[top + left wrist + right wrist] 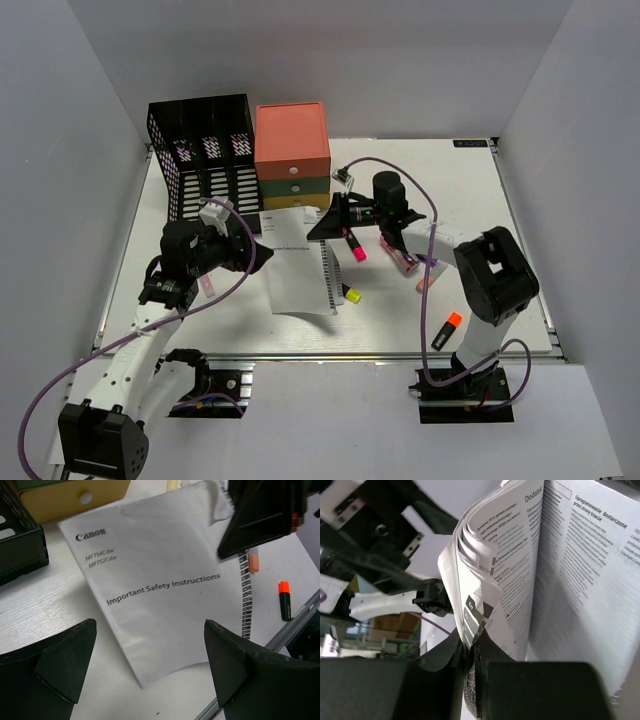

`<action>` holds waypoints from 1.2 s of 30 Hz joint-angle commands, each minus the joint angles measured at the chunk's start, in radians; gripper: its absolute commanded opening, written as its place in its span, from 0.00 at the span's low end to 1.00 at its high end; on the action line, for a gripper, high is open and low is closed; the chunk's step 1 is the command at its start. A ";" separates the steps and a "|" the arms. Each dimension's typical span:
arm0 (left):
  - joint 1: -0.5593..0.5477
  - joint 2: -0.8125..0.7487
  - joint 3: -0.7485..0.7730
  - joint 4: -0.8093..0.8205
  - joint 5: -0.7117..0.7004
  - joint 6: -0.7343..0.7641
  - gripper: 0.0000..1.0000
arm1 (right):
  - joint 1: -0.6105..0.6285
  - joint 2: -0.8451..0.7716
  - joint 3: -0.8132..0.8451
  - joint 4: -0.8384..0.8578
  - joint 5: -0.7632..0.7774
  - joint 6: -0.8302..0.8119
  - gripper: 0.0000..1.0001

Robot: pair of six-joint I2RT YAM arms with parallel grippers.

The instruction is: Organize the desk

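1. White walls box in the desk (470, 200), which fills the middle of the top view. A rack (200, 140) and drawers (292, 150) stand along its far edge, to the left. A booklet (298, 270) hangs from the right fingers in the centre. A pink highlighter (355, 250), a yellow highlighter (351, 294) and an orange highlighter (447, 330) are scattered to its right. The right fingers (328, 222) sit at the booklet's far right corner, and the left fingers (232, 245) hover just beside its left edge. Whether the rack holds anything I cannot tell. Most of the tidying looks undone.
2. Left wrist: the fingers stand wide apart above the booklet's cover and touch nothing. The booklet hangs above the desk.
3. Right wrist: the fingers are clamped on a fanned bunch of pages at the booklet's edge. Putting the booklet away seems to be the step in hand, with the three highlighters left to do.
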 commanded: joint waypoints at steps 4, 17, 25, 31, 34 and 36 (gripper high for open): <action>0.014 -0.047 0.025 0.005 -0.061 -0.047 0.98 | -0.016 -0.106 0.077 -0.005 -0.071 -0.084 0.00; 0.014 -0.096 -0.084 0.281 0.027 -0.191 0.97 | -0.028 -0.192 0.166 0.050 -0.201 -0.019 0.00; 0.014 -0.042 -0.185 0.570 0.117 -0.302 0.97 | -0.031 -0.249 0.184 0.089 -0.269 -0.004 0.00; 0.004 0.088 -0.196 0.842 0.269 -0.448 0.97 | -0.039 -0.252 0.158 0.302 -0.344 0.154 0.00; -0.006 0.134 -0.222 1.035 0.336 -0.560 0.98 | -0.039 -0.252 0.144 0.375 -0.359 0.208 0.00; -0.006 0.160 -0.225 1.143 0.381 -0.615 0.97 | -0.039 -0.250 0.133 0.392 -0.362 0.219 0.00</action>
